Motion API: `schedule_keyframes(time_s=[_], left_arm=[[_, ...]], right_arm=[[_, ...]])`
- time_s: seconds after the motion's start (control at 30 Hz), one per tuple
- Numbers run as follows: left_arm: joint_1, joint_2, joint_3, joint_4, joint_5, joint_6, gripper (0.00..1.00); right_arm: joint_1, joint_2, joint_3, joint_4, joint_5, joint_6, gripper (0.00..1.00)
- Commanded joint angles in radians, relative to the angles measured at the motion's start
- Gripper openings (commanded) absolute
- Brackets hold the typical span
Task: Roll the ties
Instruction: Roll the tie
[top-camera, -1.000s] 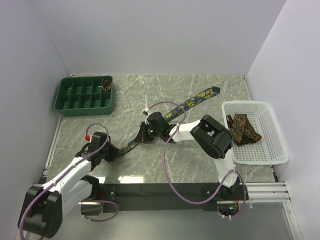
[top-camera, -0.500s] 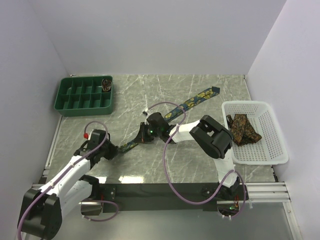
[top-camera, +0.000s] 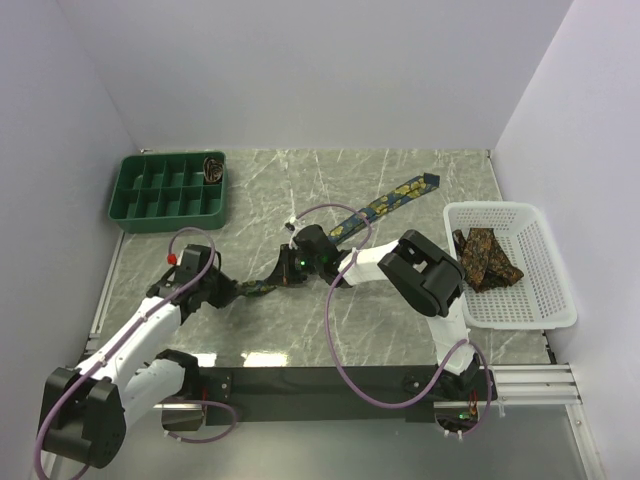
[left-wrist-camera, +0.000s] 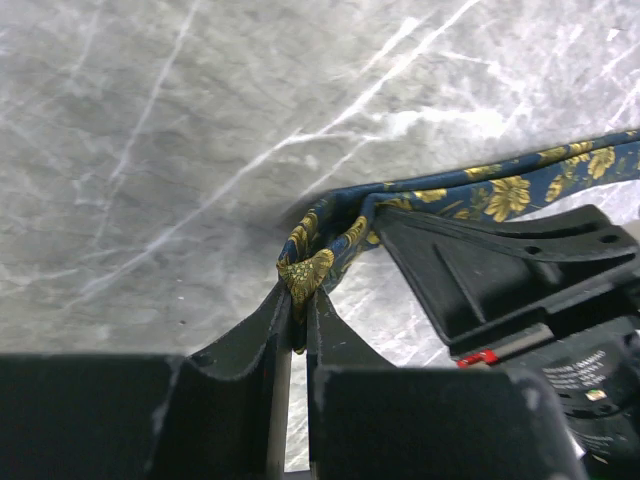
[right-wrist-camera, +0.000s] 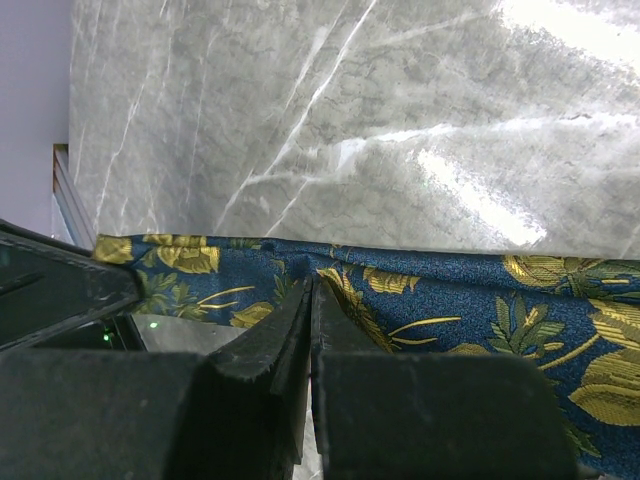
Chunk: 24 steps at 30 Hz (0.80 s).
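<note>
A dark navy tie (top-camera: 385, 205) with yellow flowers lies diagonally across the marble table, its wide end at the far right. My left gripper (top-camera: 238, 291) is shut on its narrow near end, which is folded back into a small loop (left-wrist-camera: 310, 270) at the fingertips (left-wrist-camera: 300, 300). Just to the right, my right gripper (top-camera: 283, 273) is shut with its tips (right-wrist-camera: 310, 285) pinching a small pucker of the tie (right-wrist-camera: 450, 300). Brown patterned ties (top-camera: 485, 255) lie in the white basket (top-camera: 545, 300).
A green compartment tray (top-camera: 165, 195) stands at the far left, with one rolled tie (top-camera: 212, 168) in its back right cell. The right arm's black fingers (left-wrist-camera: 500, 270) sit close beside the left gripper. Walls enclose the table on three sides.
My left gripper closed on the tie's narrow end and lifted slightly, bunching that end into a fold. The right gripper stayed put on the tie.
</note>
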Motion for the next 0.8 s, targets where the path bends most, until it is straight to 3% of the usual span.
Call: schedule_keyframes(time_s=[0.0,0.3,0.53,0.77], left_arm=[[-0.010,0.006,0.069,-0.009,0.006,-0.005,0.12],[-0.021,-0.019,0.034,-0.023,-0.014,-0.020,0.02],[-0.033,-0.053,-0.064,0.034,-0.022,-0.060,0.01],[-0.044,-0.051,-0.098,0.053,-0.029,-0.072,0.01]], right_arm=[[-0.004,0.044,-0.009,-0.048,0.037,-0.046,0.06],[-0.004,0.007,-0.021,-0.022,0.031,-0.049,0.06],[-0.001,-0.097,-0.047,0.049,0.009,-0.017,0.07],[0.007,-0.097,-0.042,0.066,-0.044,-0.023,0.08]])
